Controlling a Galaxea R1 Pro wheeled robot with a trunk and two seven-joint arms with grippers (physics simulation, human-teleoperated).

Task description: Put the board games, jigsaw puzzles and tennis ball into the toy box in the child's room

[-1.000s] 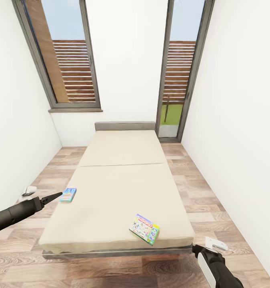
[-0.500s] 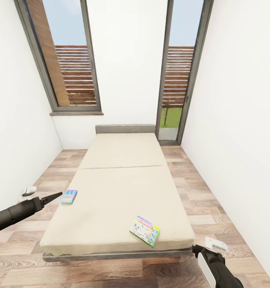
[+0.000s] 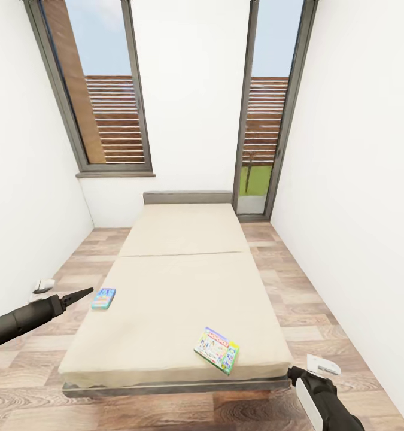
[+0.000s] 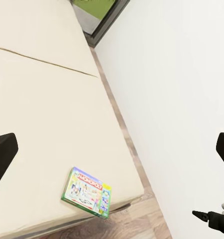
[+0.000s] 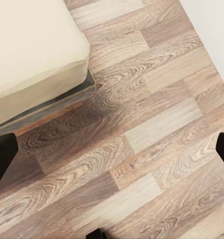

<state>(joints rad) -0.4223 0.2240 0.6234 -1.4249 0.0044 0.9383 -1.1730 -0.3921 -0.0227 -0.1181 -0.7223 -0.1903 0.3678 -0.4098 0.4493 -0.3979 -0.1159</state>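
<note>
1. Beige mattress fills the bed (image 3: 178,287), largest thing ahead, standing on the wood-plank floor (image 5: 157,134). Risk: the low grey frame juts at the foot; a base rolled too close could bump it and jolt both boxes.

2. Left arm hangs out over the bed's left edge. Left gripper (image 3: 76,295) reads as a narrow dark point in the head view, yet its own wrist camera shows dark fingers at both frame edges, spread wide and empty. Right gripper (image 3: 319,364) sits low beside the bed's right foot corner; its wrist camera likewise shows fingers set far apart, nothing between.

3. Green-edged Monopoly board game (image 3: 216,349) lies flat near the foot-right corner, slightly skewed. Risk: a flat box on soft bedding offers little to pinch; a downward push would sink it, a sideways nudge could send it off the edge.

4. Blue board game (image 3: 103,297) lies at the left edge, just beside the left gripper tip. Risk: a stray sweep knocks it to the floor.
</note>
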